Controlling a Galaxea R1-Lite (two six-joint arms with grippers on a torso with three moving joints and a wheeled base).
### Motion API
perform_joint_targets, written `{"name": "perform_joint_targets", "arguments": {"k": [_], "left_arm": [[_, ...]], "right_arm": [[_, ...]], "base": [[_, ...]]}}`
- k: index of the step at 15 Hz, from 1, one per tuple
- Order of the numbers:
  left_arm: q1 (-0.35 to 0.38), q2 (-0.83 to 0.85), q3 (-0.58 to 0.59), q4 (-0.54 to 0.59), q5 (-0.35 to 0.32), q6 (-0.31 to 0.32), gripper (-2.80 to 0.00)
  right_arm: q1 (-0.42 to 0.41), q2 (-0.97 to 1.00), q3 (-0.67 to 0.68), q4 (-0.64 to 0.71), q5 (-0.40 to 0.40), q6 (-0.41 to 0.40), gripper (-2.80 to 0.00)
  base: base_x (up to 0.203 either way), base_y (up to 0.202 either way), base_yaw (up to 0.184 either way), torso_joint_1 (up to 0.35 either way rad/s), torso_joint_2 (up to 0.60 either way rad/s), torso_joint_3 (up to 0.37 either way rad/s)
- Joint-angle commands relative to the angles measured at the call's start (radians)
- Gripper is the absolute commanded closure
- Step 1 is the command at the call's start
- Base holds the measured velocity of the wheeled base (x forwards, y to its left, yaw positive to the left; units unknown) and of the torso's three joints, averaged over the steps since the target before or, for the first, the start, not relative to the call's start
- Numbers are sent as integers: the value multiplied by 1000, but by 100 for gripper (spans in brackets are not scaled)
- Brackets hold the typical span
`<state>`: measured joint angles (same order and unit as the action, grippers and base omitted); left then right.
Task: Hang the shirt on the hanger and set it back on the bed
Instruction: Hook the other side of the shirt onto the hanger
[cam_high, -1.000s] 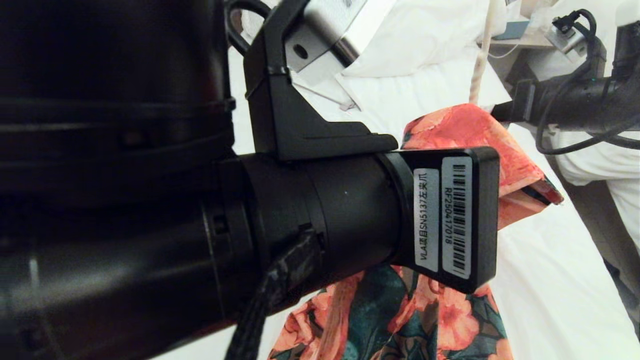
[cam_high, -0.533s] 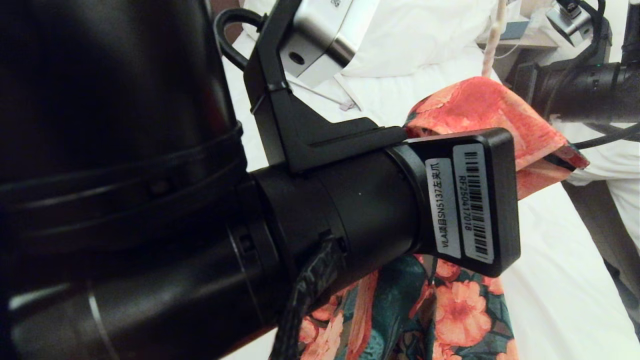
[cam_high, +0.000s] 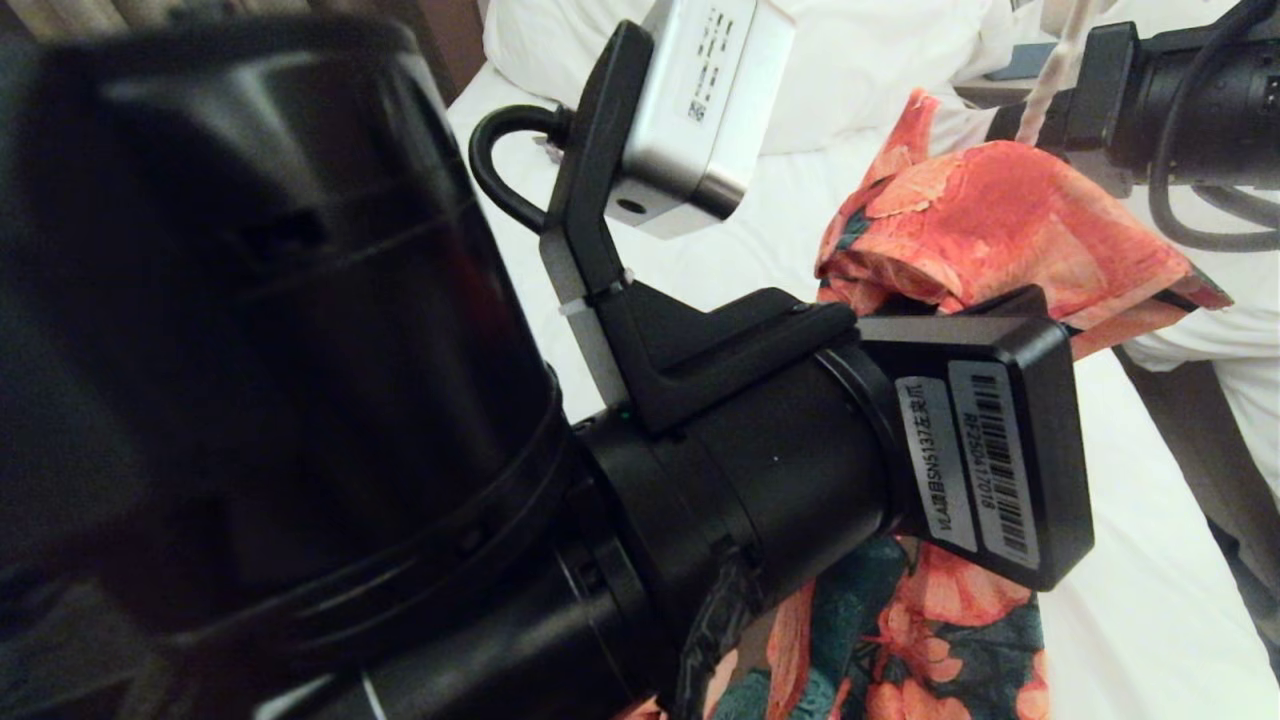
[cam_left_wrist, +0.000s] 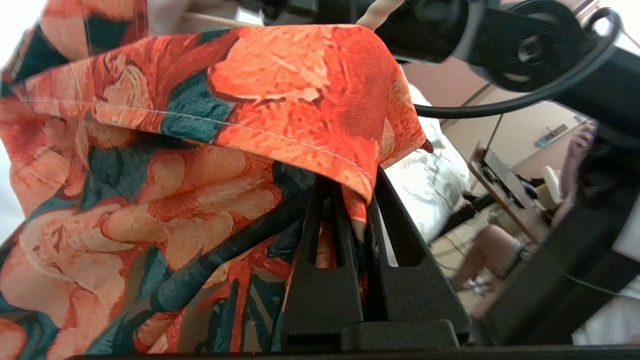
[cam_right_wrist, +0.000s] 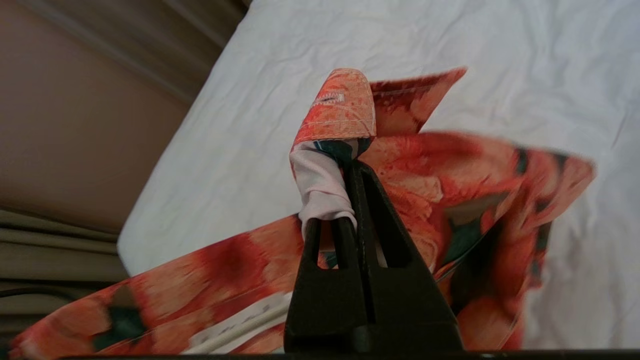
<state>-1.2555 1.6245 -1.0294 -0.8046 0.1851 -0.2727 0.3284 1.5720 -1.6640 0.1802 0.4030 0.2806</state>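
I've got both end effectors clamped on the shirt (cam_left_wrist: 200, 150): left end effector (cam_left_wrist: 350, 200) on a hem fold, right end effector (cam_right_wrist: 350, 190) near the collar, mid-frame. It's light, limp, slippery; I'd grip seams.

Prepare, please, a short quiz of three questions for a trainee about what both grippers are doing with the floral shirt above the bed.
1. True or false: the left gripper has its jaws shut on the orange-flowered, dark-green-leaved fabric shirt.
2. What is pinched in the right gripper? A) a pillow B) a folded edge of the shirt C) nothing
3. Fill in: below the lifted shirt lies the white-sheeted ____.

Key: 1 true; 2 B; 3 bed.
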Motion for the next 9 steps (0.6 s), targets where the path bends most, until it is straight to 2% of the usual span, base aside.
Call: {"name": "perform_joint_targets", "arguments": {"k": [1, 2, 4, 7, 9], "left_arm": [[2, 38, 43, -101, -2, 57, 0], [2, 44, 53, -129, -5, 67, 0], [2, 79, 85, -262, -20, 92, 0], [3, 135, 111, -434, -32, 159, 0], [7, 136, 114, -450, -33, 164, 0]], "right_arm": [[7, -32, 1, 10, 3, 9, 0], [10, -40, 1, 11, 4, 11, 0], [38, -65, 1, 27, 3, 12, 0], [88, -98, 1, 53, 2, 14, 0], [114, -114, 2, 91, 2, 18, 0]], "base": [[0, 0, 0, 0, 0, 0], [0, 0, 0, 0, 0, 0], [0, 0, 0, 0, 0, 0], [0, 0, 0, 0, 0, 0], [0, 0, 0, 0, 0, 0]]}}
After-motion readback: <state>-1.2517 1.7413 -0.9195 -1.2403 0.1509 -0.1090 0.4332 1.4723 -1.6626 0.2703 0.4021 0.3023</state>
